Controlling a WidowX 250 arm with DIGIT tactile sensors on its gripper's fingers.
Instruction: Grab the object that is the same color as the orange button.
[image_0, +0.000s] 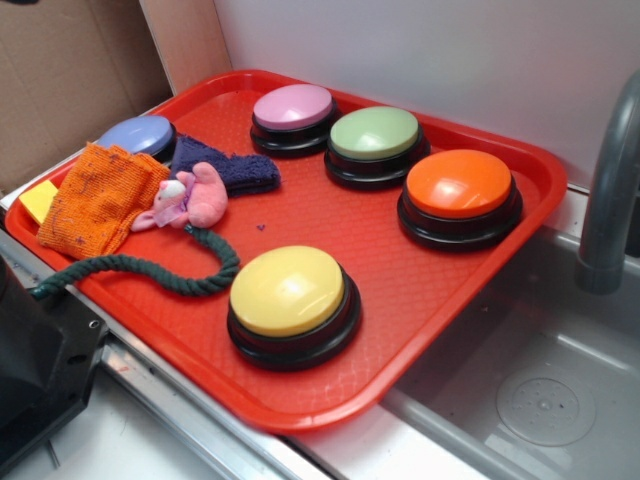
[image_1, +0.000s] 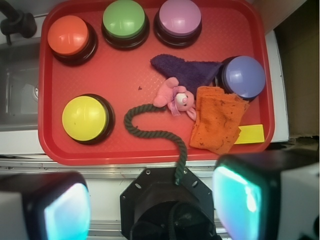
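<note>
The orange terry-cloth rag (image_0: 100, 198) lies crumpled at the tray's left end, next to the blue button; in the wrist view the rag (image_1: 218, 118) is at the lower right of the tray. The orange button (image_0: 459, 185) stands at the tray's far right, and at the upper left in the wrist view (image_1: 68, 35). My gripper (image_1: 150, 205) is open, its teal-padded fingers (image_1: 237, 197) wide apart, high above the robot base and short of the tray's near edge. Nothing is between them. The gripper does not show in the exterior view.
The red tray (image_0: 420, 290) also holds yellow (image_0: 288, 290), green (image_0: 375, 133), pink (image_0: 293, 106) and blue (image_0: 140, 135) buttons, a dark purple cloth (image_0: 235, 168), a pink plush toy (image_0: 195, 198), a green rope (image_0: 150, 268) and a flat yellow square (image_0: 40, 200). A sink (image_0: 540, 390) with a faucet (image_0: 610, 190) lies to the right.
</note>
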